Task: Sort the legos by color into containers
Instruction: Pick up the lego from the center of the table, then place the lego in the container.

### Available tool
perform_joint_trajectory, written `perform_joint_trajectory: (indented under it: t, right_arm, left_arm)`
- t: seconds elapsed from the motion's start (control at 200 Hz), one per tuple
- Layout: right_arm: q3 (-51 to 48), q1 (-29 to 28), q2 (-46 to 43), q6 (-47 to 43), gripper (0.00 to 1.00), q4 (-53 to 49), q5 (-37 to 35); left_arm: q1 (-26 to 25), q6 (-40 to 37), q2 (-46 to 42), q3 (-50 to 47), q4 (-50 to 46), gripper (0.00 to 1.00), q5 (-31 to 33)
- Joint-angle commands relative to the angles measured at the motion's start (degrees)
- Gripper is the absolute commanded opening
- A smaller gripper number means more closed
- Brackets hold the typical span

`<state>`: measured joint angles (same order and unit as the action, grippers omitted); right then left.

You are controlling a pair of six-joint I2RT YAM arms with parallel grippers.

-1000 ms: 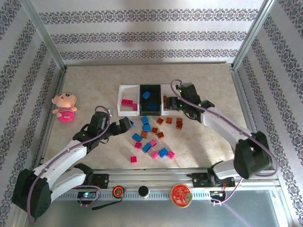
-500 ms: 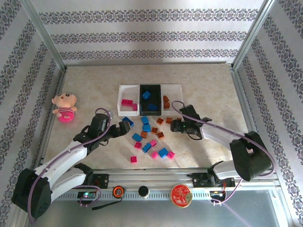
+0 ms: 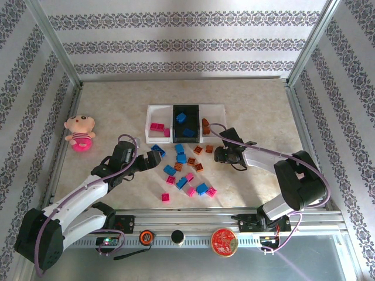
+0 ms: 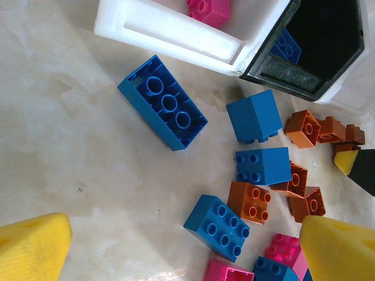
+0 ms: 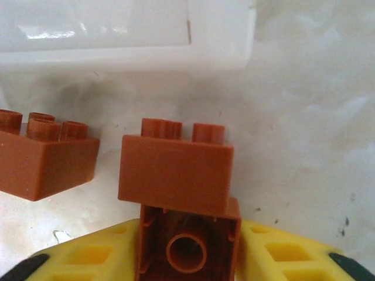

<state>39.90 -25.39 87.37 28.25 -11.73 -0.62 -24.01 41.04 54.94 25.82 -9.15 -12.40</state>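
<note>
my right claw (image 5: 188,257) was clamped on an orange-brown lego (image 5: 187,231) near the white tray (image 5: 146,52); my left claw (image 4: 184,234) gaped wide above a long blue lego (image 4: 163,111).

Reading no text, brand or number anywhere; seeing some gold marking on red disc (image 3: 223,242) at near rail (image 3: 193,219), too small for making out.

Holds the left arm (image 3: 82,190) stretched forward and inward, low, with the left gripper (image 3: 156,151) spread wide, its yellow fingers (image 4: 32,246) far apart. Folds the right arm (image 3: 263,159) leftward from a bent elbow and clamps the right gripper (image 3: 218,154) on an orange-brown brick (image 5: 188,240), one finger on each side.
</note>
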Motion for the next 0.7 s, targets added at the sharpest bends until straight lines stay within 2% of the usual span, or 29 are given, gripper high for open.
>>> perform_joint_trajectory:
  t: [0.0,0.22,0.36,0.485,0.695]
  right_arm:
    - [-1.2,-0.3,-1.1,-0.7,0.37,3.1,-1.4]
    - [-4.9,-1.8,-15.2,-2.5,0.28,1.7,2.9]
    - [-0.3,-3.0,-21.0,-4.9,0.28,-1.1,6.6]
    - [5.9,-2.8,-18.1,-6.6,0.28,-1.1,6.3]
    - [17.2,-0.8,-3.6,-8.3,0.29,0.6,3.0]
  left_arm:
    - [-0.6,-0.7,-0.8,-0.3,0.7,1.00,0.4]
    - [-0.6,-1.7,-0.9,1.2,-0.6,1.00,1.0]
    - [-0.5,-2.4,-1.0,2.1,-1.5,1.00,1.5]
    - [-0.6,-2.5,-1.0,2.4,-1.9,1.00,1.9]
    - [-0.6,-3.1,-0.9,3.5,-2.9,1.00,2.6]
